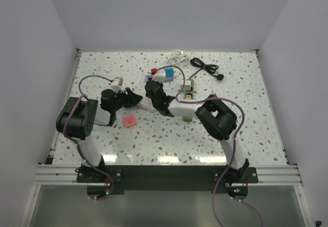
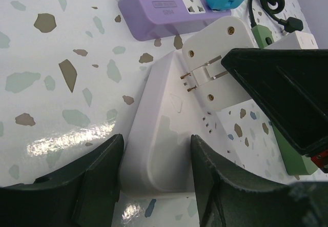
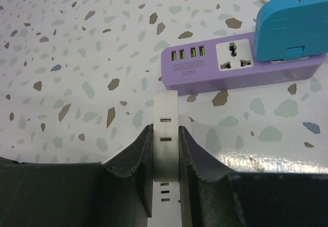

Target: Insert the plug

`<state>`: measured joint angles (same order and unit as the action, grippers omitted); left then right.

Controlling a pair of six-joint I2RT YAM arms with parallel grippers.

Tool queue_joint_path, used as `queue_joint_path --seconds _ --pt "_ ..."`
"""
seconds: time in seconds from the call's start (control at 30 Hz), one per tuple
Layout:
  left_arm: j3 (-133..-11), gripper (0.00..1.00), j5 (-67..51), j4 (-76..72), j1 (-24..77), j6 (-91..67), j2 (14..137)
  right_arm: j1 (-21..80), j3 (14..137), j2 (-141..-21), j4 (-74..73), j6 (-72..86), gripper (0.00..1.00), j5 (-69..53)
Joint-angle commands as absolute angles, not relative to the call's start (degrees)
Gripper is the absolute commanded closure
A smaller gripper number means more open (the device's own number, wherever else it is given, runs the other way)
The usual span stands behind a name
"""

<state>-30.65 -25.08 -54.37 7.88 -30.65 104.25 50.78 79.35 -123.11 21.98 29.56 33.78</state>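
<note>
A white plug adapter (image 2: 218, 53) with two bare metal prongs (image 2: 188, 81) is gripped by my right gripper (image 3: 165, 135), which is shut on its sides (image 3: 165, 119). The prongs point at the top face of a white socket block (image 2: 164, 129) and their tips are at its surface, still fully visible. Small slots (image 2: 207, 122) show on the block just below the prongs. My left gripper (image 2: 156, 150) straddles the block's near end, fingers against both sides. In the top view both grippers meet at mid-table, left gripper (image 1: 134, 99) and right gripper (image 1: 155, 96).
A purple power strip (image 1: 154, 76) carrying a blue adapter (image 1: 168, 73) lies just behind. A green strip (image 1: 189, 91), a black cable (image 1: 207, 68) and a white cable (image 1: 178, 57) are to the back right. A pink block (image 1: 129, 120) lies in front of the left gripper.
</note>
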Motion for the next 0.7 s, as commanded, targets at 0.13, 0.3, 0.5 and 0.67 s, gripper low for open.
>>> queue_joint_path --seconds 0.13,0.3,0.5,0.67 --pt "-32.61 0.63 -27.42 -53.35 9.14 -25.66 104.94 57.92 75.24 -130.87 1.41 33.93 1.0 17.93" --pt "-32.7 0.63 -27.51 -52.74 9.14 -25.31 104.76 58.18 75.93 -132.71 0.97 33.93 1.0 16.44" --pt "-32.96 0.63 -27.16 -51.51 9.14 -24.26 103.8 58.45 76.11 -134.12 1.05 33.84 1.0 15.91" --pt "-32.87 0.64 -28.56 -51.5 9.14 -23.73 103.89 58.45 76.9 -135.08 0.97 33.4 1.0 13.89"
